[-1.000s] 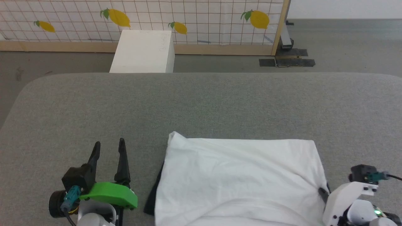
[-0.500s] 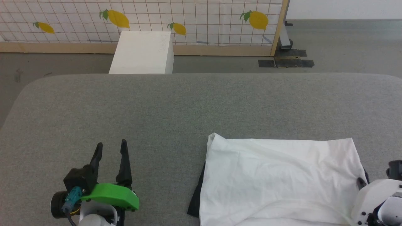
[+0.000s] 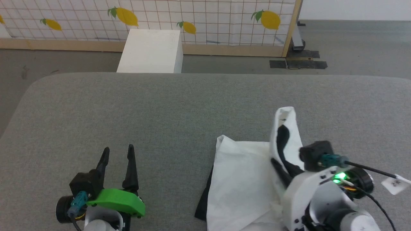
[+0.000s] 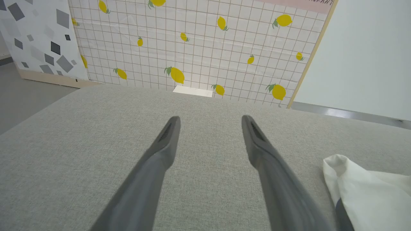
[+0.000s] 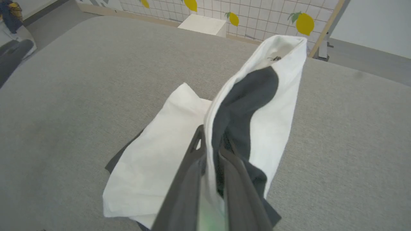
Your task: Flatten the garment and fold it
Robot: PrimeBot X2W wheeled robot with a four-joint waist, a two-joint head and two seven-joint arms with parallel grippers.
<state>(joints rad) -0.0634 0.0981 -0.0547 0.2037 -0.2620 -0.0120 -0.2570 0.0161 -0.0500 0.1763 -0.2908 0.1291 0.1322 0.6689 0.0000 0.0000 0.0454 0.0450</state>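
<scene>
1. Left end effector (image 3: 118,148): fingers apart with nothing between them, held well above the bare grey worktop (image 3: 192,106), well apart from the cloth. Judged idle, parked clear while the other arm works.

2. Garment (image 3: 244,183): a white T-shirt at the near right of the worktop. Its left portion lies flat, with a dark edge (image 3: 202,202) peeking from beneath.

3. Raised flap (image 3: 285,125): the garment's right portion stands up off the surface. Its underside shows a black sleeve panel (image 5: 247,93). It is upright because it is pinched from below.

4. Right end effector (image 5: 212,136): fingers clamped together on the flap's lower part, holding it aloft. Judged mid-fold, with this side to be laid over the flat portion.

5. Backdrop: white box (image 3: 151,51) and lemon-print screen (image 3: 224,19), beyond the worktop.
</scene>
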